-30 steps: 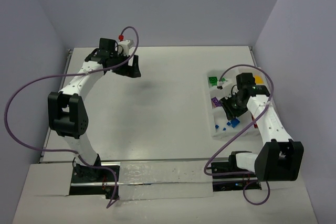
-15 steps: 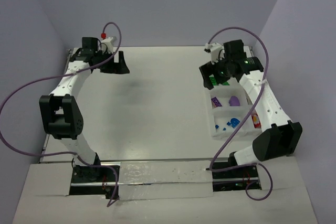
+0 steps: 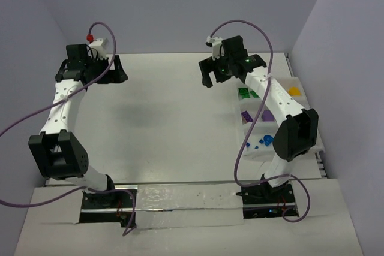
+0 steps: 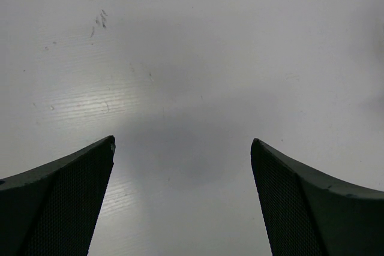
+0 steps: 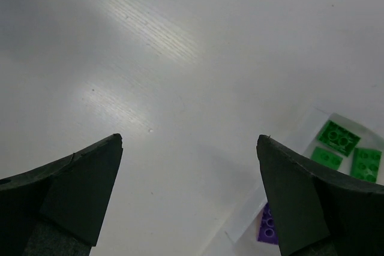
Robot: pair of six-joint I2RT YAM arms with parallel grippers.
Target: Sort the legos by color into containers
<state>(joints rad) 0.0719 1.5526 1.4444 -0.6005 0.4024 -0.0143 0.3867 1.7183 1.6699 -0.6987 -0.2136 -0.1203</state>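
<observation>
The white tray of containers (image 3: 239,112) sits at the table's right side. Its compartments hold green legos (image 3: 245,93), purple legos (image 3: 247,116), blue legos (image 3: 264,141) and a yellow lego (image 3: 294,91). My right gripper (image 3: 210,79) hangs open and empty over bare table, left of the tray's far corner. The right wrist view shows its open jaws (image 5: 189,140), with green legos (image 5: 339,137) and a purple lego (image 5: 268,226) in the tray at lower right. My left gripper (image 3: 118,71) is open and empty at the far left, with only bare table between its jaws (image 4: 183,142).
Purple cables (image 3: 18,125) loop from both arms. Walls close in the table behind and on both sides. The table's back edge (image 3: 180,53) runs just past both grippers. A foil strip (image 3: 180,196) lies between the arm bases at the near edge.
My right gripper opened, rose out of the tray and swung to the back and left over the table. My left arm swung further left along the back edge.
</observation>
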